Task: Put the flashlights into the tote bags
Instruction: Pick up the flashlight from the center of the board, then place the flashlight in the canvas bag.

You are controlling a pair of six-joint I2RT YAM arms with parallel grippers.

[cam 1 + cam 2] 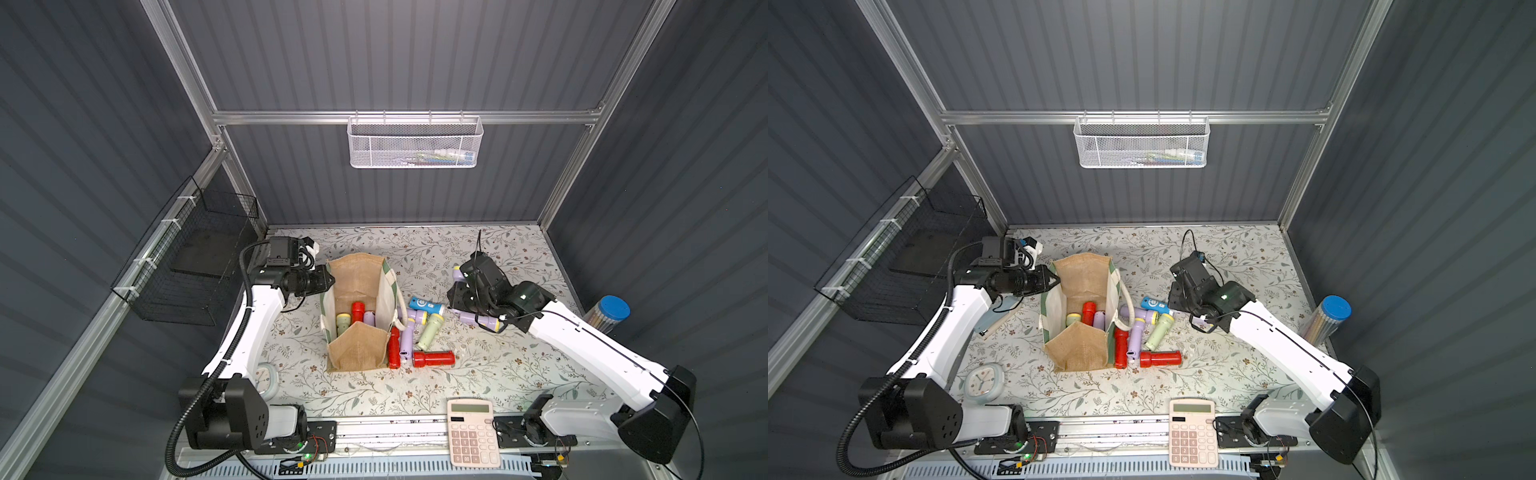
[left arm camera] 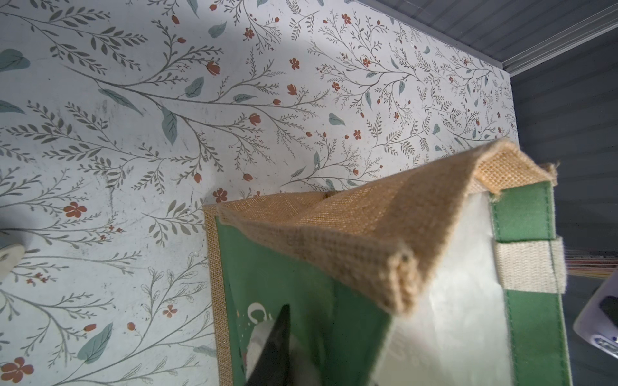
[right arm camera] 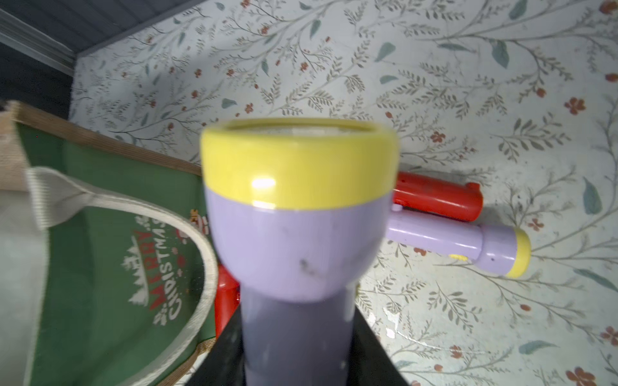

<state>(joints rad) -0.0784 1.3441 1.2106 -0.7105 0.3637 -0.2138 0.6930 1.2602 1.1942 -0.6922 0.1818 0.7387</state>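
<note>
Flashlights (image 1: 430, 332) lie at the tote bag's (image 1: 357, 351) 3 o'clock; 3 sit inside. Left arm, elbow bent, reaches in from 9 o'clock, left gripper (image 1: 331, 279) pinching the rim. Right arm stretches from 4 o'clock, right gripper (image 3: 297, 351) clamping a lilac flashlight (image 3: 297, 217) at the bag's 2 o'clock.

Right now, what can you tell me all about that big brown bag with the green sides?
The tote bag is boxy tan jute with green-and-white side panels, one reading Merry Christmas, and a white handle. It stands upright and open on the flowery table. Three flashlights sit inside. The left gripper pinches its side rim, and a red flashlight lies along its other side.
</note>
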